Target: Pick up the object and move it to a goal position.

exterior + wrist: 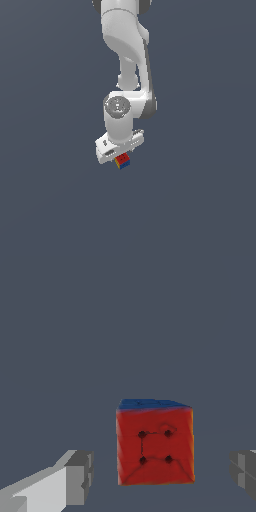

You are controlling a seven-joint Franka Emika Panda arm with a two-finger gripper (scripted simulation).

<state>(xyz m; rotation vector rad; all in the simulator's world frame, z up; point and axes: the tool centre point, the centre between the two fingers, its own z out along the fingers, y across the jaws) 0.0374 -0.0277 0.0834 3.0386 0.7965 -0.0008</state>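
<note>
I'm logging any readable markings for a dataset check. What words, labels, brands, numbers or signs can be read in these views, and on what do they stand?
None: no readable text in either view.
The small red, blue and yellow cube has dark dots joined by thin lines on its red face; this is a pattern, not letters or numbers.
The white tool and white robot arm show no label.

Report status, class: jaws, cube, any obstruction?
Gripper jaws open, either side of cube, not touching. Cube sits between them, red face to wrist camera. Nothing in the way.

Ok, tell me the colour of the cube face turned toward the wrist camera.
Red, with a thin dark line pattern on it; the cube shows it best in the wrist view.
</note>
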